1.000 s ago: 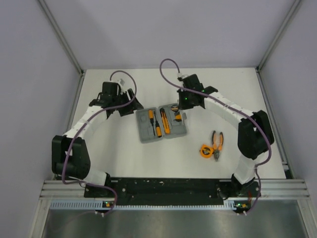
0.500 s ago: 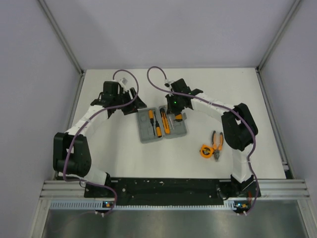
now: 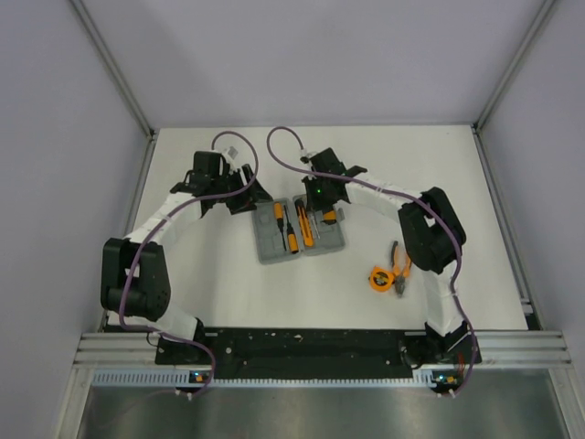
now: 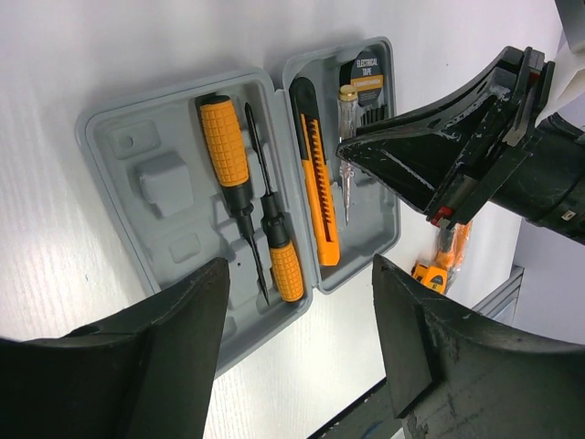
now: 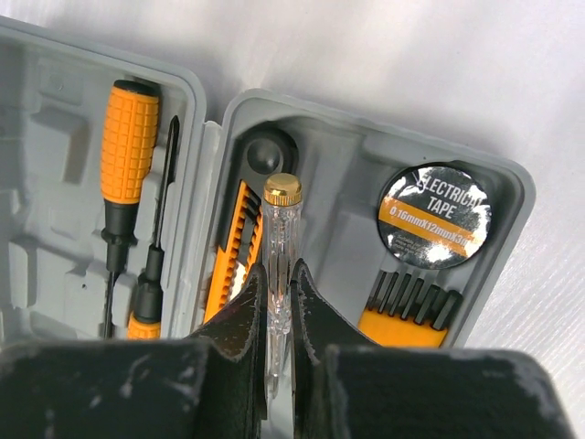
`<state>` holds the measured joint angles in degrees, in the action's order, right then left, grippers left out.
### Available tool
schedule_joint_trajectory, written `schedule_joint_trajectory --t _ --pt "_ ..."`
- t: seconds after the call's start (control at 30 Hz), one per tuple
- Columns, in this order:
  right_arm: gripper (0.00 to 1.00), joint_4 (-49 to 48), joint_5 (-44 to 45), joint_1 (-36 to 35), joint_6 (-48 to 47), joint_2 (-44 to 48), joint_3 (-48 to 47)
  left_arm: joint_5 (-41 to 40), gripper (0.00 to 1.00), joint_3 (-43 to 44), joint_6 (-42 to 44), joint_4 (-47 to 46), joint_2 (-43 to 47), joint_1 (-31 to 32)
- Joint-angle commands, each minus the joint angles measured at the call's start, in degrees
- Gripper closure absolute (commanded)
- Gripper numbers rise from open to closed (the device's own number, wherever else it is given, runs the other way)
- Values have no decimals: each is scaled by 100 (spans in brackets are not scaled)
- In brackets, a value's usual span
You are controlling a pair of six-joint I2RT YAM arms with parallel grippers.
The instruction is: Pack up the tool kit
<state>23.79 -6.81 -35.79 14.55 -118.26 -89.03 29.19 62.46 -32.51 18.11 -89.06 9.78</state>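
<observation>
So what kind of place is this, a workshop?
Likely a robot test cell: white table walled by blank panels on metal framing, left arm and right arm bolted at its edge, one tool kit laid out.

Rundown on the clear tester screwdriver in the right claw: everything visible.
The tester screwdriver is a slim, clear plastic-looking barrel with a brass-coloured end cap. The right claw is shut on its barrel, the thin lower end showing below. It lies lengthwise over the open grey case, between the orange utility knife and the electrical tape roll. Whether it sits in its slot is unclear.
</observation>
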Motion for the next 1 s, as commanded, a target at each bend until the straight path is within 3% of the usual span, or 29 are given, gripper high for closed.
schedule_joint_trajectory --t 0.0,0.67,0.97 --pt "100 -191 215 -112 -48 -92 -272 105 33 126 131 -150 -6 -29" --pt "99 20 531 -112 163 -479 -571 113 33 197 131 -97 -147 -29" --pt "72 556 811 -112 382 -295 -835 245 33 487 -71 -202 -323 -20"
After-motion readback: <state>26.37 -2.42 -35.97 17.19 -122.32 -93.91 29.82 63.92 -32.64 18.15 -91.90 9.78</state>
